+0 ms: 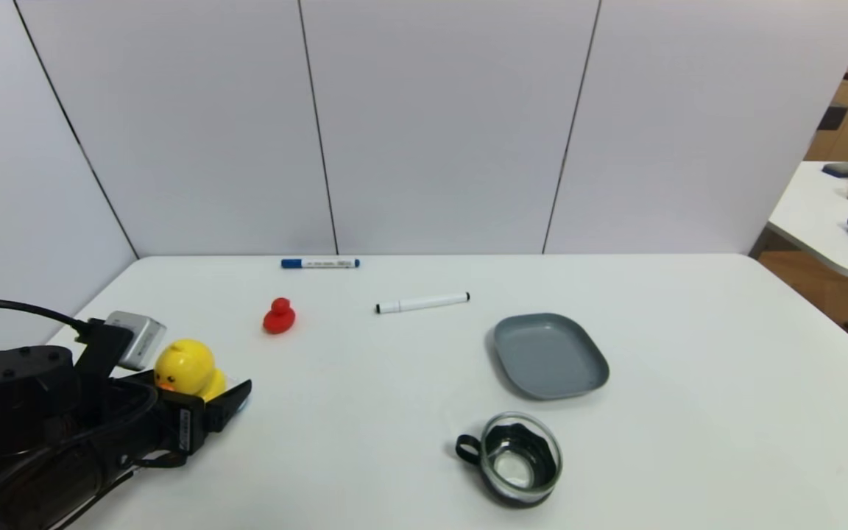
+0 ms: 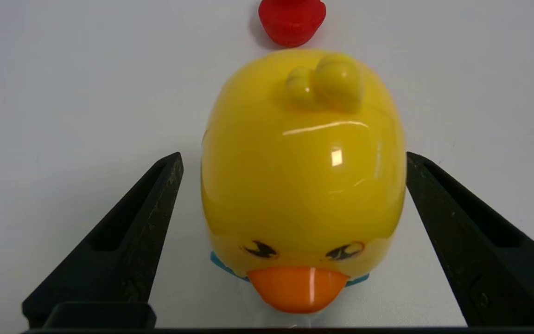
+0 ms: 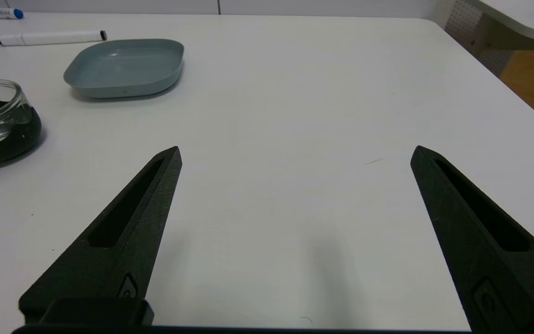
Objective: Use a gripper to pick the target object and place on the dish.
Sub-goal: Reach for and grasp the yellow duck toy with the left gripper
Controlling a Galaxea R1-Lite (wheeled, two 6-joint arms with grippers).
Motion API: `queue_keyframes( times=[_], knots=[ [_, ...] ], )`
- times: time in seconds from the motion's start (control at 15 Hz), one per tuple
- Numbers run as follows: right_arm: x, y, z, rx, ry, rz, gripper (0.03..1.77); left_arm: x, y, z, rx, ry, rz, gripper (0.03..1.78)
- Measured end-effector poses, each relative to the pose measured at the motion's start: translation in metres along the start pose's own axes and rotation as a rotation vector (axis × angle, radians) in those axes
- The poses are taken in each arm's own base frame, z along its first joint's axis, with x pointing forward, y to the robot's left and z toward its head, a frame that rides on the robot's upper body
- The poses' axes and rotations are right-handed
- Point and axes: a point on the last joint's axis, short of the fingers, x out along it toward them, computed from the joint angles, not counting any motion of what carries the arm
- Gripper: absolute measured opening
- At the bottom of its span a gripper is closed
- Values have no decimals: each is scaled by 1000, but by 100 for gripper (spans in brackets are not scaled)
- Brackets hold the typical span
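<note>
The target object, a yellow duck (image 1: 185,368) with an orange beak, stands on the white table at the near left. My left gripper (image 1: 203,390) is open and straddles it, one black finger on each side of its head. In the left wrist view the duck (image 2: 301,185) fills the space between the fingers of the left gripper (image 2: 293,155): one finger stands a little clear of it, the other tip is right against its side. The scooter is mostly hidden under it. The grey dish (image 1: 549,355) lies empty at centre right. My right gripper (image 3: 295,150) hangs open over bare table, with the dish (image 3: 125,67) beyond it.
A small red duck (image 1: 279,316) sits just beyond the yellow one. A white marker (image 1: 422,302) and a blue-capped marker (image 1: 319,263) lie farther back. A glass cup (image 1: 520,458) with a black handle stands in front of the dish. White wall panels close off the far edge.
</note>
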Motion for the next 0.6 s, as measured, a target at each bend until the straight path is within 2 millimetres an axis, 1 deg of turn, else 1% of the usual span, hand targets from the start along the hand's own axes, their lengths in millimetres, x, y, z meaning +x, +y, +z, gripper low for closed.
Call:
queue_keyframes(
  times=[0.6],
  knots=[
    [0, 0, 0, 1, 0, 0, 171, -1, 0, 1, -1, -19, 18, 169]
  ],
)
